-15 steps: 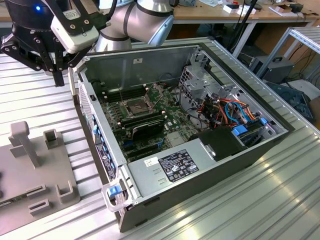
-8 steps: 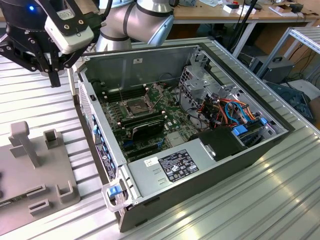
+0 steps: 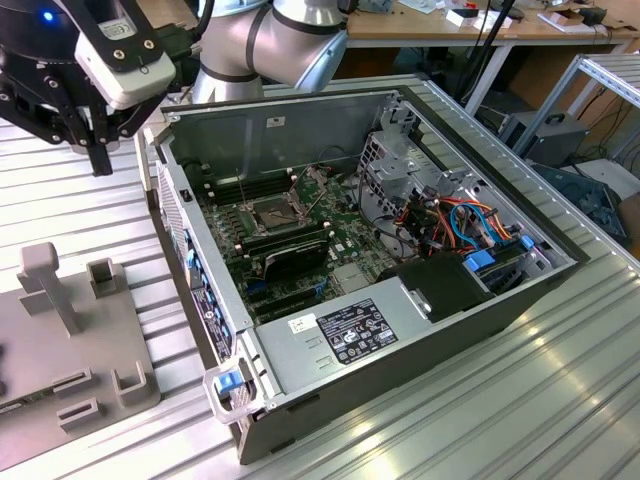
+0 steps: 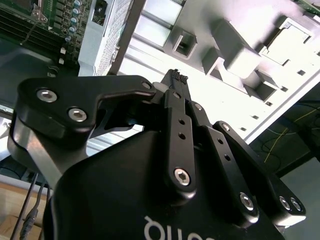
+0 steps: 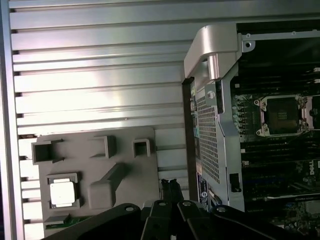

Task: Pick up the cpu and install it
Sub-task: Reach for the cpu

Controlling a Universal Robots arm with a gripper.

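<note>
Silver-grey, the cpu [image 5: 62, 194] lies in its pocket on the grey fixture [image 5: 125, 165], not yet picked up; the gripper [image 5: 170, 185] hangs near the fixture, fingers closed on nothing, and the motherboard socket [image 5: 282, 115] sits empty

Robotics lab bench setup: open desktop PC case [image 3: 290, 130] on a ribbed aluminium table [image 3: 520, 420], grey fixture plate [image 3: 95, 340] just beside the case, robot arm [image 3: 270, 40] right behind it, cluttered wooden workbench [image 3: 450, 28] with hanging cables further behind, aluminium-profile frame [image 3: 610, 72] off the case's far corner
</note>
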